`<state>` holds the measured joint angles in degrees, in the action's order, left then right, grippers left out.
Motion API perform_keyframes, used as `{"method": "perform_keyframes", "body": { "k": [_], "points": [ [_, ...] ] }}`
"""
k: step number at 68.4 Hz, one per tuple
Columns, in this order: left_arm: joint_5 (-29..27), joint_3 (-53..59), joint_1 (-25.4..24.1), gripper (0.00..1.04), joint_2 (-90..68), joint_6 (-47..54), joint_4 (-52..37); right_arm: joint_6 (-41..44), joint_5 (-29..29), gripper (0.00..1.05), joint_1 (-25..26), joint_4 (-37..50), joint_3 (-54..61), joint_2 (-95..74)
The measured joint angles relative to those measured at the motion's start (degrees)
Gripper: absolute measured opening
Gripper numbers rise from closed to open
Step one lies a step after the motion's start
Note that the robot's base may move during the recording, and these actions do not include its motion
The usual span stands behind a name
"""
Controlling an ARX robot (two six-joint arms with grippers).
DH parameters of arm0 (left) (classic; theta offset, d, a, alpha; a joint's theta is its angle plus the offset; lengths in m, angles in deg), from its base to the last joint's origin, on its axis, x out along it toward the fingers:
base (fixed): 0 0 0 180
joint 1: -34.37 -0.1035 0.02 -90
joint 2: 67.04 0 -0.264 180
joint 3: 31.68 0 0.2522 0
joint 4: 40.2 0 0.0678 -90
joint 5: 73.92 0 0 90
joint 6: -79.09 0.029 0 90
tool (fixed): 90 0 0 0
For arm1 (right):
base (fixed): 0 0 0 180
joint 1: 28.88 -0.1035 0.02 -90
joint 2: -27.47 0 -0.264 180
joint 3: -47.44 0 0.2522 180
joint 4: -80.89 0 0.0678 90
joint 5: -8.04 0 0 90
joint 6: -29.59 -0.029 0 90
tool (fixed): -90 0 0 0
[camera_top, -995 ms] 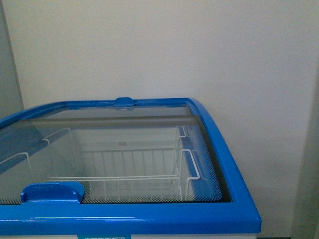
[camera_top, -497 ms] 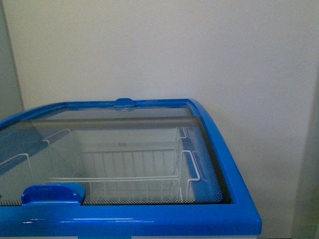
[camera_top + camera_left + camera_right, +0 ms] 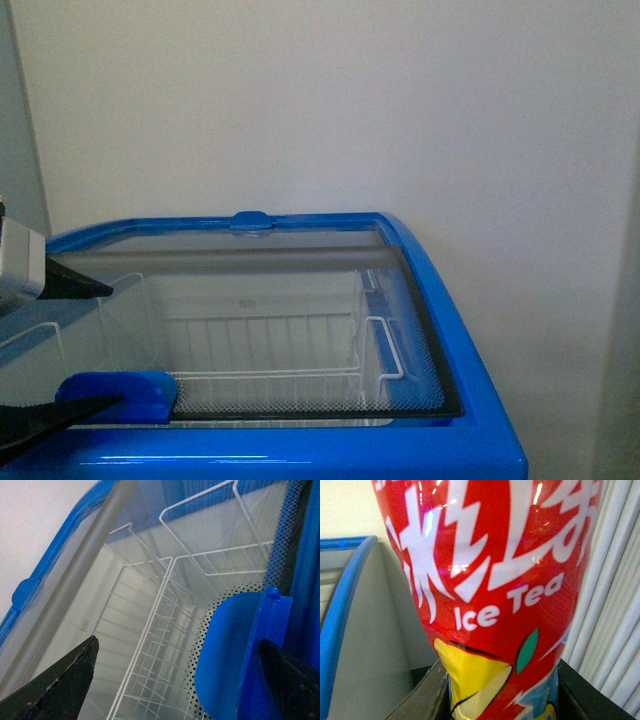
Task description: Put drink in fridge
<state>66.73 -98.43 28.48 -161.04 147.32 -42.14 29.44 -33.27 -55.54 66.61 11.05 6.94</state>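
Note:
The fridge (image 3: 470,400) fills the lower front view, a chest with a blue rim and a curved glass lid lying over it. The lid's blue handle (image 3: 118,392) is at the near left. My left gripper (image 3: 115,347) reaches in from the left and stands open, one finger above the glass and the other by the handle. In the left wrist view the handle (image 3: 235,655) sits between the black fingers (image 3: 65,680), close to the right-hand one, inside the left gripper (image 3: 177,641). My right gripper (image 3: 502,692) is shut on the drink (image 3: 490,580), whose red "Ice Tea" label fills that view. The cap is out of view.
White wire baskets (image 3: 280,350) hang inside the fridge under the glass. A plain wall stands right behind it. In the right wrist view the fridge's blue rim (image 3: 345,605) is beside the bottle and pale vertical slats (image 3: 615,605) are on the other side.
My left gripper has come into the front view from the left and now straddles the lid handle. The fridge sits lower in the front view than before.

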Motion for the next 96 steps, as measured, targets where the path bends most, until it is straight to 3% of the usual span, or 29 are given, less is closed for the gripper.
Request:
{"method": "perform_keyframes", "body": {
  "k": [18,26,35,42,47,54,60,67,76,84,96],
  "points": [
    [-2.0,-8.3,1.3,0.97,-5.9,-0.8,0.2,0.0,0.0,0.39,0.0,0.0,0.0,0.0],
    [-6.3,-12.9,2.3,0.97,-10.1,-1.0,-6.1,0.0,0.0,0.39,0.0,0.0,0.0,0.0],
    [-16.4,-18.8,4.1,0.97,-14.5,-3.7,-13.7,0.0,0.0,0.39,0.0,0.0,0.0,0.0],
    [-19.9,-21.0,5.0,0.97,-15.7,-8.4,-17.5,0.0,0.0,0.39,0.0,0.0,0.0,0.0],
    [-25.6,-22.6,5.7,0.97,-16.0,-13.6,-22.2,0.0,0.0,0.39,0.0,0.0,0.0,0.0],
    [-35.1,-24.9,5.8,0.97,-16.1,-27.0,-29.5,0.0,0.1,0.39,0.0,0.0,0.0,0.0],
    [-40.2,-24.7,5.1,0.97,-15.2,-39.7,-28.9,0.0,0.1,0.39,0.0,0.0,0.0,0.0],
    [-39.9,-20.3,3.6,0.97,-10.2,-54.6,-21.9,0.0,0.0,0.39,0.0,0.0,0.0,0.0],
    [-36.9,-13.7,2.0,0.97,-1.1,-66.8,-14.1,0.0,0.0,0.39,0.0,0.0,0.0,0.0],
    [-33.1,-6.6,0.2,0.97,8.5,-72.9,-9.2,0.0,0.0,0.39,0.0,0.0,0.0,0.0],
    [-22.1,10.7,-4.2,0.97,29.4,-78.7,1.2,0.0,0.0,0.39,0.0,0.0,0.0,0.0]
  ]
}}
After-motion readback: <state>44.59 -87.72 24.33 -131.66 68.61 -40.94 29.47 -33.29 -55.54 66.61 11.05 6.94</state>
